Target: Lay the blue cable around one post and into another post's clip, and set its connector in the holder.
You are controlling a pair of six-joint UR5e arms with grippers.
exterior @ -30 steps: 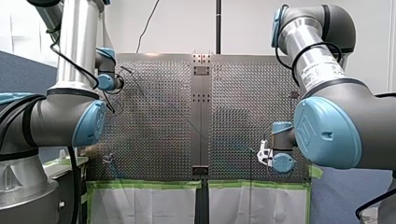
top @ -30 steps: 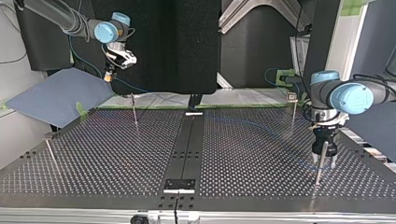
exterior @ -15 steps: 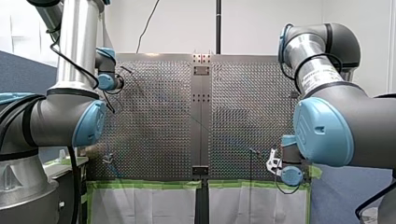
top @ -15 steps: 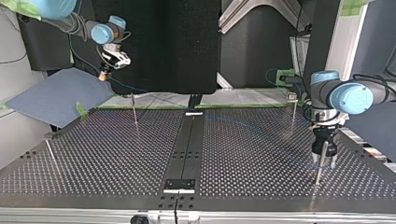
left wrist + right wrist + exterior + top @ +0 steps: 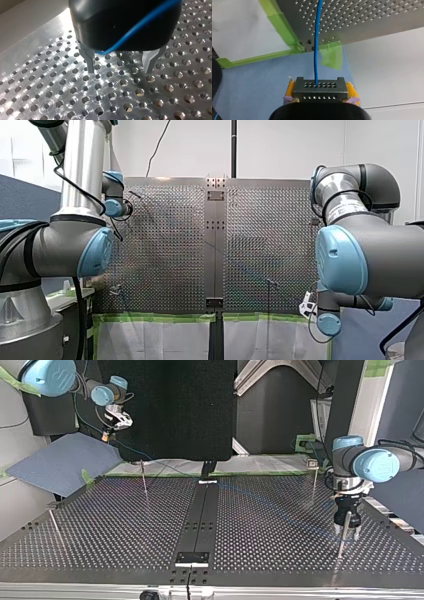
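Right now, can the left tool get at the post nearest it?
Probably yes: my left tool is open, low over the table right by the post, nothing between them; the blue cable only crosses the tool's body.

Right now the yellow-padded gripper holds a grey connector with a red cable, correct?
No, the cable is blue, not red; the right wrist view shows it. My right gripper, yellow-padded, does hold the grey connector.
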